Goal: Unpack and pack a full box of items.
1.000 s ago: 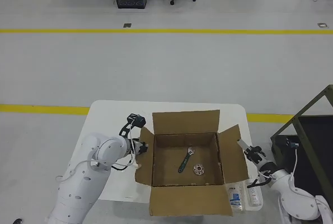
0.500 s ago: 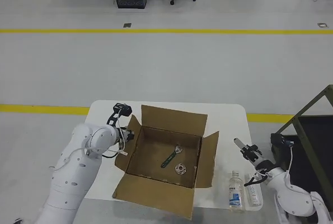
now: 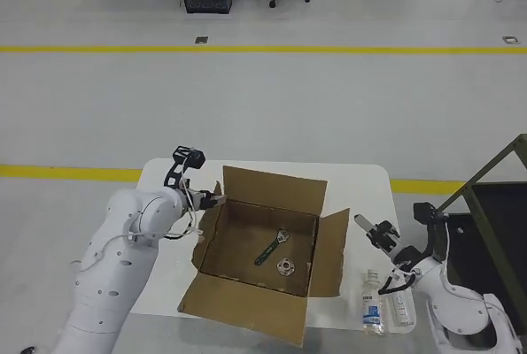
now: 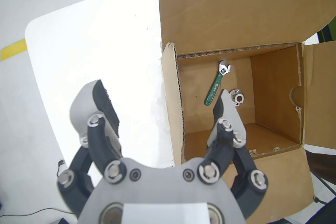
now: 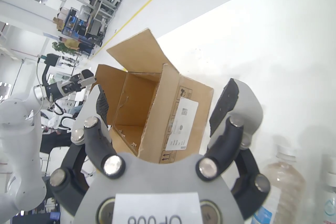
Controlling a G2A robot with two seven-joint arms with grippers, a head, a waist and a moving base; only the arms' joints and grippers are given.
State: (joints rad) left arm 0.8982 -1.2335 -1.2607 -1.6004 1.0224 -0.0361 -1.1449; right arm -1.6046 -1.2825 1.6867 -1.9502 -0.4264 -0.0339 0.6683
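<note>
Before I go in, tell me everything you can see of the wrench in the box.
The wrench is an adjustable type with a green-coated handle and a bare silver metal head. It lies flat on the floor of the open cardboard box, head end toward the wall farthest from the robot; contact with that wall is unclear. A small round metal flange sits close beside the handle end, apparently not touching. Otherwise it rests on cardboard alone.

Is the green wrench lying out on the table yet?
No, the green wrench lies inside the box, beside a small metal ring.
</note>
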